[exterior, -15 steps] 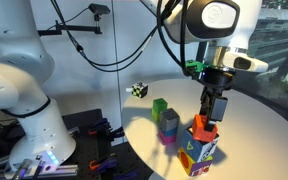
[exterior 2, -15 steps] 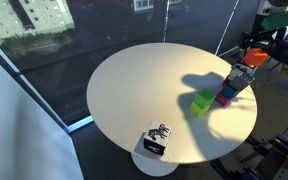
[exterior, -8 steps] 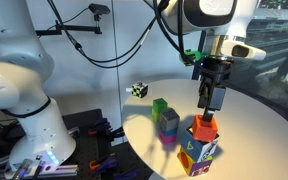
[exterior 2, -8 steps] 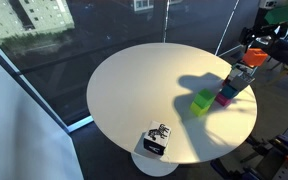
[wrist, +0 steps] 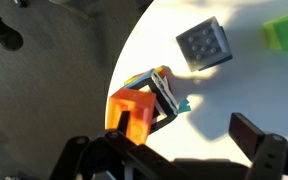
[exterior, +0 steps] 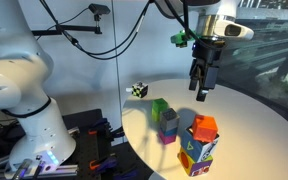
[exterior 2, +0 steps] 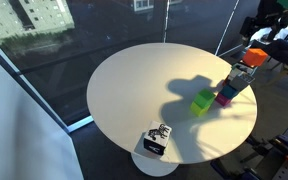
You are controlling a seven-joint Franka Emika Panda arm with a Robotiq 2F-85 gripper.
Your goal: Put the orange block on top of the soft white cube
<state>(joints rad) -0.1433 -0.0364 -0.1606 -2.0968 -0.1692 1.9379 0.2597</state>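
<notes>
The orange block sits on top of the soft white cube, turned a little so its corners do not line up with the cube's edges. The wrist view shows the same stack from above - the orange block covers most of the cube's top, with a dark-and-teal edge of the cube showing beside it.

The Robotiq gripper hangs in the air above and a little to one side of the soft white cube, well clear of the orange block and touching nothing. In the wrist view its dark fingers stand wide apart with nothing between them.

Just beside the soft white cube, toward the middle of the round white table, stands the grey-and-purple block, grey part above, purple below. The small green block is next past it, farther from the soft white cube. The black-and-white patterned cube lies well apart from the soft white cube, near the table's far rim in an exterior view - beyond the green block.
</notes>
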